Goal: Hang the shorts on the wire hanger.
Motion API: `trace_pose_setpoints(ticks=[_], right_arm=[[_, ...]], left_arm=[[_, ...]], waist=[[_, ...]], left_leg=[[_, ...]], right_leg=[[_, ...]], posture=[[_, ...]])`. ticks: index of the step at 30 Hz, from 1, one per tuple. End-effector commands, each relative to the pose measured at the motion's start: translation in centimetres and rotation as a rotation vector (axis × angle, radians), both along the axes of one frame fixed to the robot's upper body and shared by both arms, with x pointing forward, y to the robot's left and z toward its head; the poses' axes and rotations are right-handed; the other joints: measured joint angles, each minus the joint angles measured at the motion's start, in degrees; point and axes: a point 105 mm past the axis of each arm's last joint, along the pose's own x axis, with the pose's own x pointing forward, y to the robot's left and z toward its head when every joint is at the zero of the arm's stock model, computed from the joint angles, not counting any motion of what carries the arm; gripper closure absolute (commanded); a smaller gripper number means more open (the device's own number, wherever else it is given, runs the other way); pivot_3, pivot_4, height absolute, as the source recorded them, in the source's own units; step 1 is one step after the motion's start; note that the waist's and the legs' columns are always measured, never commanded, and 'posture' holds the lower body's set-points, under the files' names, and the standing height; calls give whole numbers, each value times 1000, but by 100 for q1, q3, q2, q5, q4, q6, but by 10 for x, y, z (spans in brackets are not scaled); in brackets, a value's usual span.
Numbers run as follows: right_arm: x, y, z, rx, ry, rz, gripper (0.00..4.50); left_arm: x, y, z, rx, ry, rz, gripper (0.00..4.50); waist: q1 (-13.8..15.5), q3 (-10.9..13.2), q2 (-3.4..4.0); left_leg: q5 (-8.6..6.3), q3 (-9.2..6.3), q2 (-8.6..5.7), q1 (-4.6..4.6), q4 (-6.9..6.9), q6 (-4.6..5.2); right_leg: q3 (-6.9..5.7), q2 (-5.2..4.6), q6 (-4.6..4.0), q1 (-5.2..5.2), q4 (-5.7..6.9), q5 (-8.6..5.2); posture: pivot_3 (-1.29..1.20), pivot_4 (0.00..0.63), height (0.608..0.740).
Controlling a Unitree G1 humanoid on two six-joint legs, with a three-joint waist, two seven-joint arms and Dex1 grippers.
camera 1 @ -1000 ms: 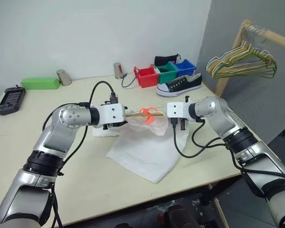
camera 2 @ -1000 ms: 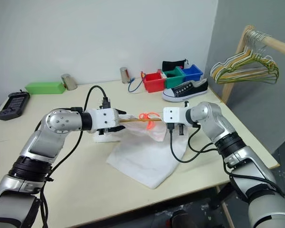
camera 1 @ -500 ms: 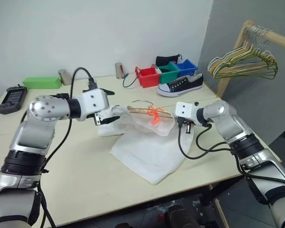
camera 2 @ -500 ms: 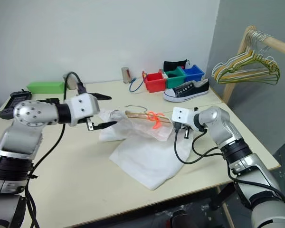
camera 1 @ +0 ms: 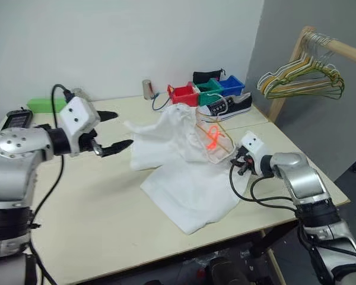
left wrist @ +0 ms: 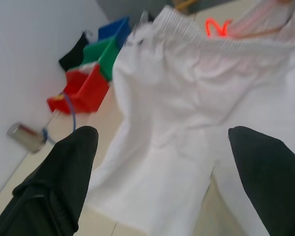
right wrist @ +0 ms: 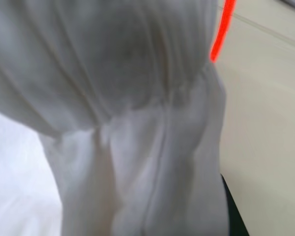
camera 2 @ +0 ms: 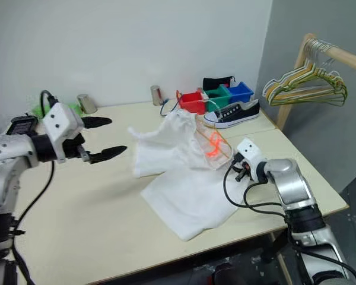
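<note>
Shorts [camera 1: 184, 154] draped on wire hanger [camera 1: 216, 145], legs still on table [camera 1: 89, 202]. Left gripper [camera 1: 110, 130] spread wide, hovering left. Right gripper [camera 1: 240, 163] pinching shorts' right edge, angled down.

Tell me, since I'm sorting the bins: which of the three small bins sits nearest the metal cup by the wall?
The red bin. It is the end one of the row, on the metal cup's side; the green bin and blue bin follow farther away.
</note>
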Motion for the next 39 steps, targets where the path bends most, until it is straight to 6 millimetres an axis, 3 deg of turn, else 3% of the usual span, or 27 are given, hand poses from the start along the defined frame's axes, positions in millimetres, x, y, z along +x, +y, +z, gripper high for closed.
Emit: trace_pose_setpoints(ticks=[1, 4, 7, 17, 27, 33, 39], right_arm=[[-8, -28, 11, 56, -9, -186, 4500], [-11, -51, 12, 99, 8, -339, 4500], [-17, -75, 13, 143, 27, -487, 4500], [-38, -136, 5, 126, 53, -806, 4500], [-26, -217, 63, -56, -244, -1114, 4500], [-20, -223, 81, -42, -341, -1174, 4500], [-9, -207, 84, -117, -374, -1074, 4500]], left_arm=[[-6, -60, 3, -77, -50, -139, 9], [-13, -92, -2, -126, -36, -223, 9], [-17, -112, -4, -150, -26, -282, 9], [-12, -155, 8, -229, -59, -402, 9], [-1, -201, 32, -311, -161, -466, 9], [-1, -212, 40, -354, -183, -476, 9], [-1, -211, 38, -354, -185, -475, 9]], waist=[[1, -7, -1], [-53, -8, 1], [-172, -14, 11], [-568, -53, 66], [-886, -82, 102], [-1068, -82, 102], [-1178, -82, 102]], left_leg=[[0, -1, -1, 0, 0, 0], [0, 3, -3, 0, 0, 0], [0, 7, -4, 4, -3, 1], [-1, 27, -5, 3, -11, 2], [-2, 82, -16, -8, -17, 4], [-3, 151, -25, 11, -18, 6], [-5, 185, -35, 23, -18, 10]], right_leg=[[0, 0, 0, 0, -1, 0], [4, 0, 0, 3, -4, 0], [9, -1, -1, 2, -2, 1], [24, -1, 25, 2, -13, -17], [51, -24, 53, 9, -29, -35], [136, -24, 69, 9, -34, -43], [175, -32, 94, 10, -35, -58]], posture=[[-269, 7, 740], [-296, 7, 740], [-333, 8, 740], [-402, 3, 740], [-432, 0, 740], [-431, 0, 740], [-427, 0, 740]])
